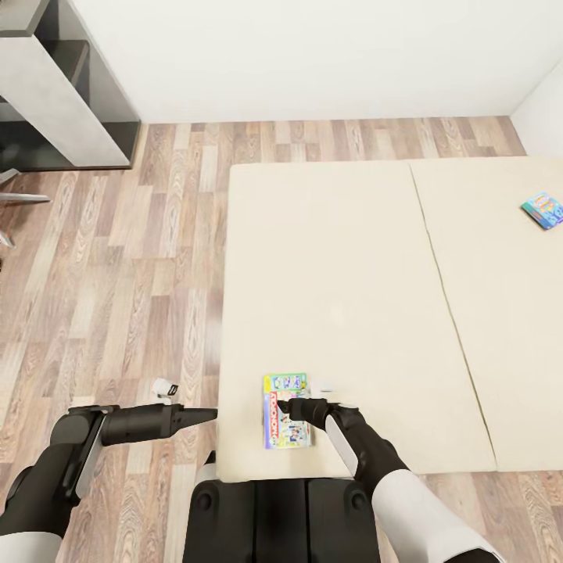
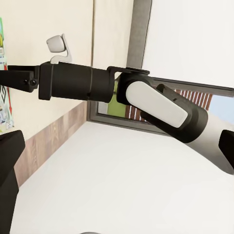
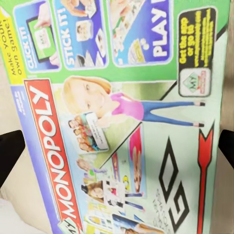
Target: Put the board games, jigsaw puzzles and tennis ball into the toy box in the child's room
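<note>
Lying flat on beige bed (image 1: pixel 352 258): Monopoly box (image 1: pixel 285 410)

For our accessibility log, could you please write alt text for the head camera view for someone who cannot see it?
The robot's right gripper hangs over a green Monopoly box at the near edge of a beige bed. A second, blue game box lies far across the bed, and the left gripper points over the wood floor beside it.

Green Monopoly board game (image 1: pixel 286 410) flat at bed (image 1: pixel 352 258) edge — another, perhaps blue (image 1: pixel 543 209), far side.
</note>
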Motion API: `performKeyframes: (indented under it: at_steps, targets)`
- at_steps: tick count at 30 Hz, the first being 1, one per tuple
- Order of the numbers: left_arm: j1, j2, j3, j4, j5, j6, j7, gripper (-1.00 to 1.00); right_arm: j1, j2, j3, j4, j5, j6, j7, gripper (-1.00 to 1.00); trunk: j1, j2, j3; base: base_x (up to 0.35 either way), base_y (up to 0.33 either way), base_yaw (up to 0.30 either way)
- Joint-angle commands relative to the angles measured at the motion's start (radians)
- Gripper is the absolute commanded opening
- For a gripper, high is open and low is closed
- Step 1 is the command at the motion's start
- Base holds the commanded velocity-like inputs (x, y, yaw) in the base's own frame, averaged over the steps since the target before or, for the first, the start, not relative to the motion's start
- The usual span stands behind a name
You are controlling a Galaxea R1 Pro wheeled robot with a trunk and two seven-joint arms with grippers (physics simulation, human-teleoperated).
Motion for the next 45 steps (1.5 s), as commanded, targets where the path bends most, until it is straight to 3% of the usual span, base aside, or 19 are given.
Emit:
performKeyframes:
  at_steps: [1,45]
  targets:
    - [0.0,0.0,0.0,0.0,-0.001,0.01,-0.004,1.0,0.0,0.0,0.001,-0.001,-0.003,0.005,0.0,1.0,0.001,-0.001,-0.001,0.0,0.086,0.0]
    - [0.0,0.0,0.0,0.0,-0.001,0.01,-0.004,1.0,0.0,0.0,0.005,-0.001,-0.003,0.004,0.002,1.0,0.001,-0.001,-0.001,0.0,0.049,0.0]
